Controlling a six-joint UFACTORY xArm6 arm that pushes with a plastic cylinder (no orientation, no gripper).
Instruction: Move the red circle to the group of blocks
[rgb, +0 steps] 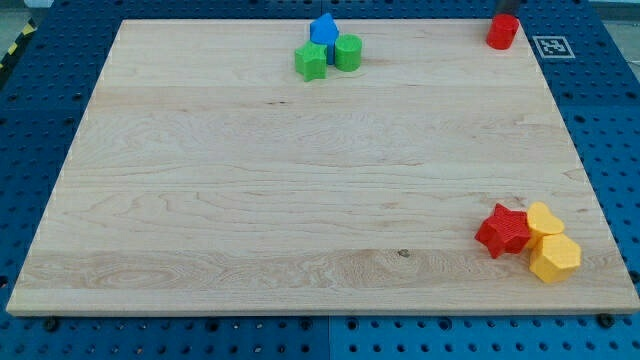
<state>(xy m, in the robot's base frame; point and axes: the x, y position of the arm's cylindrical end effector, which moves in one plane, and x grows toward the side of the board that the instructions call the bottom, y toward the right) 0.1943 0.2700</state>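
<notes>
While red circle (502, 32) hugs top-right edge, my tip (506, 17) touching it

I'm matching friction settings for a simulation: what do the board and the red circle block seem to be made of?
The pale wooden board looks like smooth, matte jointed planks; grain lines and a small knot show. The red circle block at the view's top right looks like matte plastic, possibly 3D-printed, though too small to confirm. My tip seems to touch its top edge.
</notes>
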